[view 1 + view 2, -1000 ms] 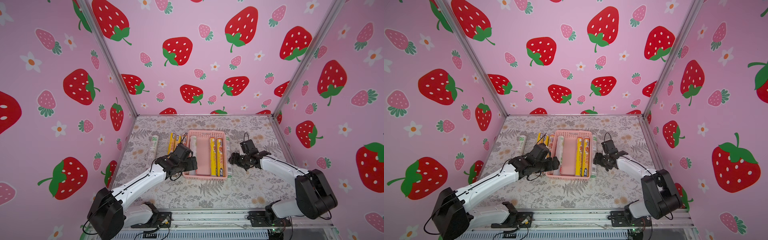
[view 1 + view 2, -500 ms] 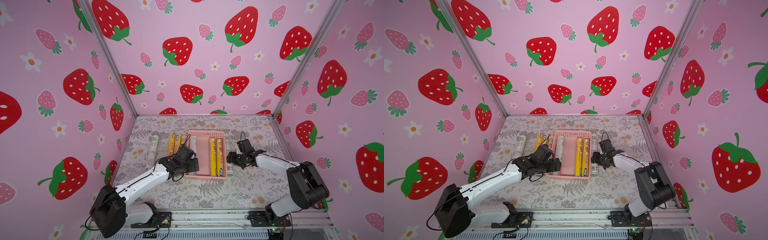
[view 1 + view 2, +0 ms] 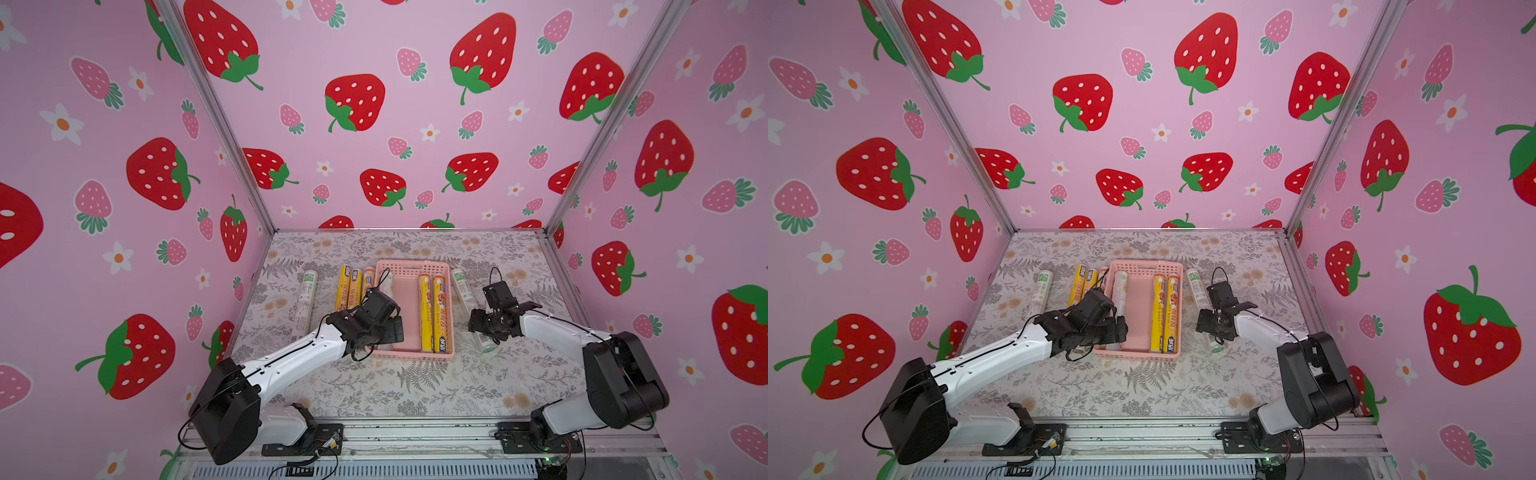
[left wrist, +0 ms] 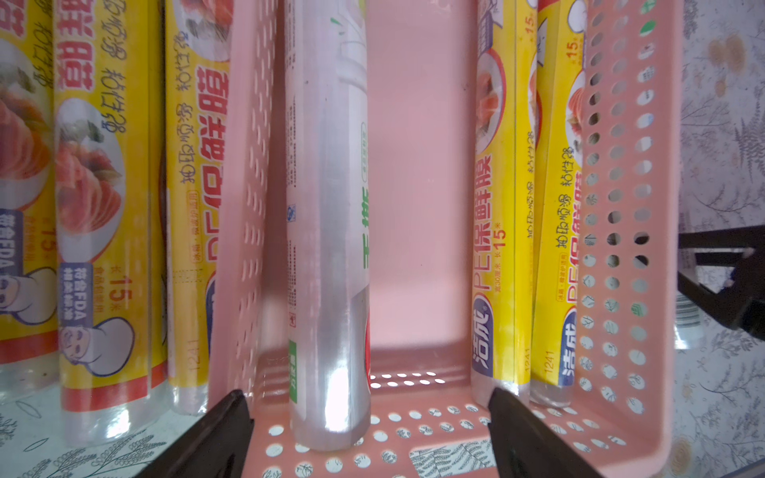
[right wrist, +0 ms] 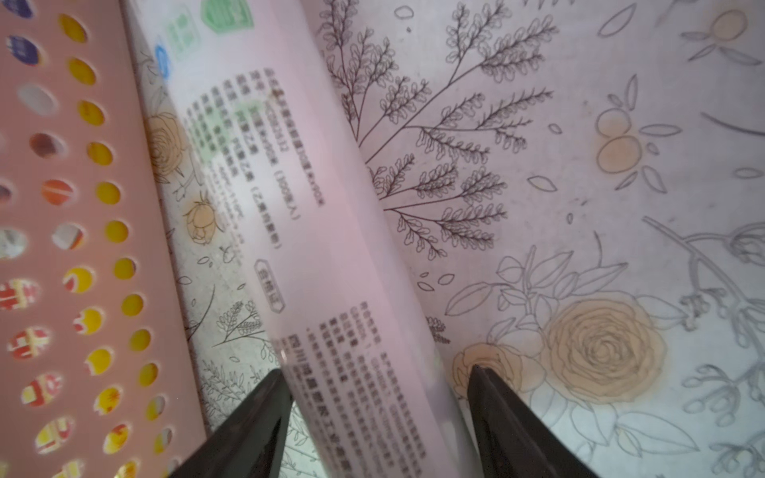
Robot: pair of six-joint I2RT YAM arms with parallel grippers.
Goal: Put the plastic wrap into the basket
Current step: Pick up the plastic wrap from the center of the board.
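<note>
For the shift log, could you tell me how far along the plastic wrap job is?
Done: three rolls lie in the basket: two yellow rolls and a white-silver roll under the open left gripper. In hand: the right gripper has its fingers either side of a white roll beside the basket; whether they grip is unclear. Left: three yellow rolls and another white roll outside.

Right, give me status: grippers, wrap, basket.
Left gripper open at basket near end, silver roll inside, free between jaws. Right gripper open, straddling white roll on table beside basket. Three rolls in, five out. Nothing blocking.
</note>
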